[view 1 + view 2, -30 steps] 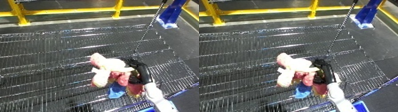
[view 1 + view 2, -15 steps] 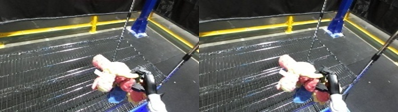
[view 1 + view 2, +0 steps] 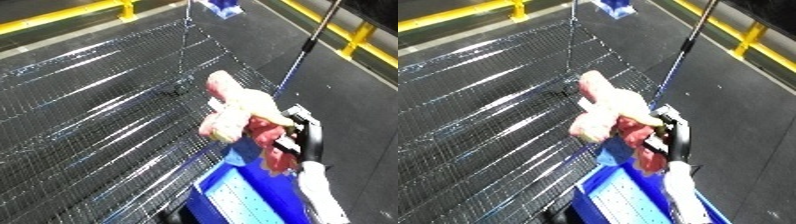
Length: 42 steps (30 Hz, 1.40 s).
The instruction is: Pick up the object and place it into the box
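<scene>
A soft toy (image 3: 238,111) in pink, cream and red with a blue part hangs in the air over the wire mesh table's (image 3: 98,110) edge. My right hand (image 3: 304,140) is shut on it from the right side, its white forearm coming up from the lower right. Just below the toy lies the blue bin (image 3: 240,195), its rim under the toy's lower end. My left hand is nowhere in either view.
A blue frame post (image 3: 300,55) runs along the mesh table's right edge. Yellow rails (image 3: 355,35) cross the dark floor at the top and right. A blue base (image 3: 222,6) sits at the top.
The camera has swung right, tilting the whole scene. My right hand has carried the toy off the mesh to above the blue bin, which has come into view.
</scene>
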Tool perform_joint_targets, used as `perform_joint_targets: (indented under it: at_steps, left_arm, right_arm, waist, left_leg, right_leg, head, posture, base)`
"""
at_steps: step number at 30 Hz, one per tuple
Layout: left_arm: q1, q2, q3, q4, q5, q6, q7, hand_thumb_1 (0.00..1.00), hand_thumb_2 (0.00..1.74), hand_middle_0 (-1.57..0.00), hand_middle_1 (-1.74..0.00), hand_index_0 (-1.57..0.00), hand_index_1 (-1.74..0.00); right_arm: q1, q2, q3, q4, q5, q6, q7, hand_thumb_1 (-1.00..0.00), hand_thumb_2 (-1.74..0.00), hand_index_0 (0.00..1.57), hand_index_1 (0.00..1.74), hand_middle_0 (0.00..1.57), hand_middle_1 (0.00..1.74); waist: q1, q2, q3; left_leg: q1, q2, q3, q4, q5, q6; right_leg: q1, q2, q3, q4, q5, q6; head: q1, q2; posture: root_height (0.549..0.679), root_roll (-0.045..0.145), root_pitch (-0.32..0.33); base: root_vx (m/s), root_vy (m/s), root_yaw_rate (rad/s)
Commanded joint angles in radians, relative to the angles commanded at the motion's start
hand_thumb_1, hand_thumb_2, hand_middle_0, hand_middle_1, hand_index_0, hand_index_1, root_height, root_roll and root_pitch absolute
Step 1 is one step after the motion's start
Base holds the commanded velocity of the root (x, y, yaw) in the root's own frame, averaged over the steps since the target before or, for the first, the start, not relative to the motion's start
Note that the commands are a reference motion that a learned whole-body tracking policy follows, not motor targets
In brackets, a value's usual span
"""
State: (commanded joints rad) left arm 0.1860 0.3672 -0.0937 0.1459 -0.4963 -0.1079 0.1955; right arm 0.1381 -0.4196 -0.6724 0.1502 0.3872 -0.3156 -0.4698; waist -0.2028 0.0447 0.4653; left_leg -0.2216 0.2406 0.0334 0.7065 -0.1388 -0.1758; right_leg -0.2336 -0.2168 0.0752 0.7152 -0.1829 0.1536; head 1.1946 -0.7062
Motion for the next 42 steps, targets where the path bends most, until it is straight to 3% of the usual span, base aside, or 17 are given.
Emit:
perform_joint_targets:
  at_steps: [2, 7, 15, 22, 27, 33, 42]
  left_arm:
    - [-0.01, 0.003, -0.007, 0.001, 0.0, 0.0, 0.003, 1.0, 1.74, -1.57, -1.74, -1.57, -1.74]
    - [-0.029, 0.007, -0.018, 0.009, 0.0, -0.008, 0.007, 1.0, 1.74, -1.57, -1.74, -1.57, -1.74]
    - [-0.045, 0.022, -0.039, 0.017, 0.009, -0.028, 0.0, 1.0, 1.74, -1.57, -1.74, -1.57, -1.74]
    - [-0.037, 0.027, -0.045, 0.02, 0.011, -0.043, -0.005, 1.0, 1.74, -1.57, -1.74, -1.57, -1.74]
    - [-0.031, 0.033, -0.046, 0.02, 0.017, -0.049, -0.011, 1.0, 1.74, -1.57, -1.74, -1.57, -1.74]
    - [-0.029, 0.035, -0.047, 0.018, 0.024, -0.057, -0.011, 1.0, 1.74, -1.57, -1.74, -1.57, -1.74]
    - [-0.01, 0.021, -0.023, 0.006, 0.027, -0.061, -0.004, 1.0, 1.74, -1.57, -1.74, -1.57, -1.74]
  right_arm:
    - [0.01, 0.01, -0.015, 0.011, 0.013, -0.009, -0.004, -1.0, -1.74, 1.57, 1.74, 1.57, 1.74]
    - [0.015, 0.022, -0.044, 0.052, 0.043, -0.029, -0.019, -1.0, -1.74, 1.57, 1.74, 1.57, 1.74]
    - [0.005, 0.02, -0.079, 0.168, 0.087, -0.054, -0.053, -0.6, -1.04, 0.94, 1.04, 0.94, 1.04]
    - [-0.025, 0.018, -0.117, 0.287, 0.167, -0.088, -0.082, -0.25, -0.44, 0.39, 0.44, 0.39, 0.44]
    - [-0.033, -0.009, -0.124, 0.341, 0.183, -0.087, -0.088, 0.0, 0.0, 0.0, 0.0, 0.0, 0.0]
    - [-0.042, -0.038, -0.122, 0.365, 0.176, -0.083, -0.094, 0.0, 0.0, 0.0, 0.0, 0.0, 0.0]
    - [-0.042, -0.039, -0.077, 0.314, 0.126, -0.063, -0.091, 0.0, 0.0, 0.0, 0.0, 0.0, 0.0]
  waist:
    - [-0.018, 0.001, 0.0]
    - [-0.053, 0.006, 0.002]
    - [-0.092, 0.016, -0.011]
    - [-0.096, 0.024, -0.02]
    - [-0.091, 0.026, -0.022]
    - [-0.083, 0.032, -0.024]
    - [-0.058, 0.035, -0.028]
  left_leg:
    - [0.001, 0.001, 0.004, 0.006, -0.003, -0.0001]
    - [0.003, 0.002, 0.017, 0.015, -0.009, -0.0017]
    - [0.006, 0.004, 0.039, 0.006, -0.011, -0.0065]
    - [0.012, 0.004, 0.045, -0.008, -0.011, -0.0102]
    - [0.015, 0.003, 0.05, -0.019, -0.008, -0.012]
    - [0.022, 0.002, 0.055, -0.034, -0.003, -0.0131]
    - [0.029, 0.0, 0.055, -0.052, 0.003, -0.0137]
  right_leg:
    - [-0.002, 0.0025, 0.007, 0.001, 0.003, -0.0014]
    - [-0.011, 0.0059, 0.023, 0.0, 0.009, -0.0039]
    - [-0.022, 0.0095, 0.039, -0.017, 0.016, -0.006]
    - [-0.022, 0.0122, 0.044, -0.037, 0.019, -0.0052]
    - [-0.02, 0.014, 0.043, -0.043, 0.017, -0.0051]
    - [-0.016, 0.0136, 0.041, -0.052, 0.011, -0.0036]
    - [-0.007, 0.0151, 0.031, -0.059, 0.0, -0.0022]
  head:
    - [0.011, -0.043]
    - [0.02, -0.073]
    - [-0.01, -0.059]
    - [-0.006, -0.041]
    - [-0.015, -0.009]
    - [-0.03, 0.011]
    - [-0.106, 0.037]
  posture:
    - [0.624, 0.051, -0.279]
    - [0.624, 0.06, -0.278]
    - [0.628, 0.072, -0.263]
    - [0.631, 0.076, -0.249]
    - [0.633, 0.077, -0.242]
    - [0.635, 0.079, -0.232]
    - [0.637, 0.075, -0.224]
  base:
    - [0.003, 0.022, -0.167]
    - [-0.002, 0.024, -0.129]
    - [0.003, 0.018, -0.104]
    - [0.01, 0.002, -0.046]
    - [0.008, -0.012, -0.016]
    - [0.01, -0.004, -0.006]
    - [0.013, -0.004, 0.019]
